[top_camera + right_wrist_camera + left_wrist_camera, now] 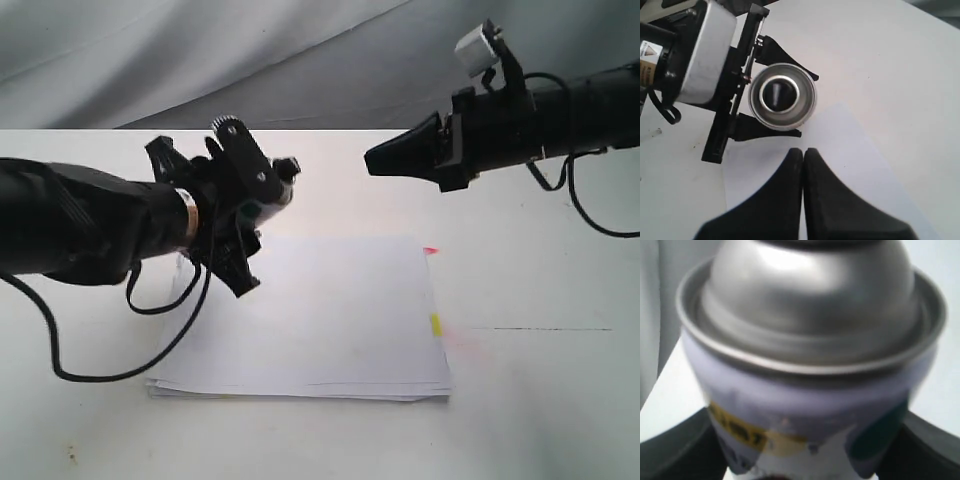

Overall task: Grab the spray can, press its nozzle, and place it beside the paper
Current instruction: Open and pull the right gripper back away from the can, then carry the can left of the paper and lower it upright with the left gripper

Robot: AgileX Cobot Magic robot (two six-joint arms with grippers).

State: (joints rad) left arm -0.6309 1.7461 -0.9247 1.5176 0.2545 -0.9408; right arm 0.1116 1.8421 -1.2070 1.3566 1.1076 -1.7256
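While left gripper (805,104) clamps glossy silver-domed spray can (810,330), right gripper (803,153) pinched together, matte black.

A robot lab or test cell: a plain white bench (540,400), a creased grey cloth (200,50) hung as backdrop behind the bench, and a black robot left arm (70,225) and right arm (570,105) trailing loose cables (57,372) over the bench

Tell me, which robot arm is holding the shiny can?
The left gripper: its jaws are shut on the silver-topped cylindrical spray can. The right gripper has its black jaws pressed together, empty.
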